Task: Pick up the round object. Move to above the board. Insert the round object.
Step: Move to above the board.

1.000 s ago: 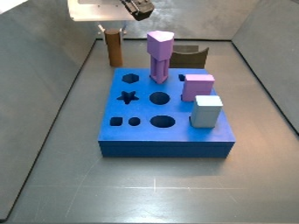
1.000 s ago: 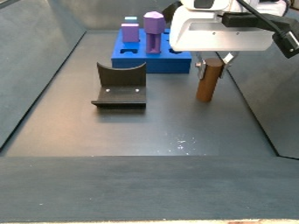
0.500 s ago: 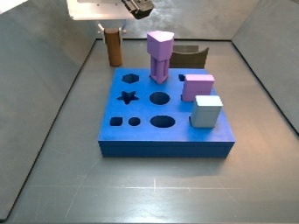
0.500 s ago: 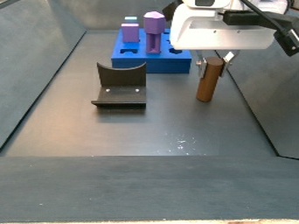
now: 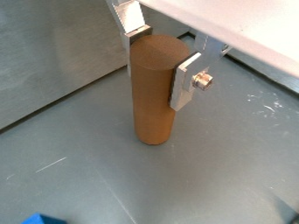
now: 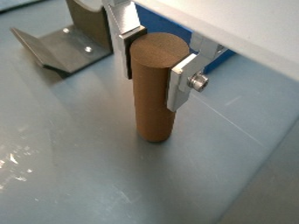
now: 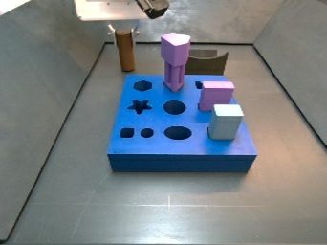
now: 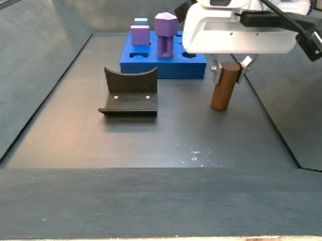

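Round object (image 5: 156,92) between end effector (image 5: 158,59) fingers

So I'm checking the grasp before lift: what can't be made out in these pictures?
- Side views: the gripper fingertips, hidden behind its white body.
- Wrist views: whether the pads press the round object or just flank it.
- Wrist views: the board, almost wholly cut off.

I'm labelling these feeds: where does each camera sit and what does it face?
Wrist view: on the arm, looking down at the brown peg between the hand's fingers.
Wrist view: same, peg, arch block behind.
Side view: beyond the blue board, peg far.
Side view: opposite end, hand near.
All share the peg.
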Tool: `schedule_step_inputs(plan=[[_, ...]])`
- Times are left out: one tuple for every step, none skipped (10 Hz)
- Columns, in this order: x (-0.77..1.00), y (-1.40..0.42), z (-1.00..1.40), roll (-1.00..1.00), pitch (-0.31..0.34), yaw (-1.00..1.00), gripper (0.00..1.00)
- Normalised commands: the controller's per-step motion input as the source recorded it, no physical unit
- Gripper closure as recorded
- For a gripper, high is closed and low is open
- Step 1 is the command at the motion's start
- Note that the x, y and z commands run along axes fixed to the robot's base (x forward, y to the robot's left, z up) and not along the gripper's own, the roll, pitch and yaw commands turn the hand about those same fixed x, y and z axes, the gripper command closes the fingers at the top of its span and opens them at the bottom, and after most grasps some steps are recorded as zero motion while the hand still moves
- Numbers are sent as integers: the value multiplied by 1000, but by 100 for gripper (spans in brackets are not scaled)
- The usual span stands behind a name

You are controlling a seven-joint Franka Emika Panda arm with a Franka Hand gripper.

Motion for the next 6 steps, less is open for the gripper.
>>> schedule_step_inputs(plan=[[-172, 302, 1000, 2, -201, 185, 100], [-171, 245, 1000, -2, -148, 118, 100], [-138, 185, 1000, -2, -75, 59, 100], [-109, 155, 989, 6, 4, 21, 100], [-72, 99, 835, 29, 61, -8, 100], [-56, 60, 714, 53, 77, -19, 100]])
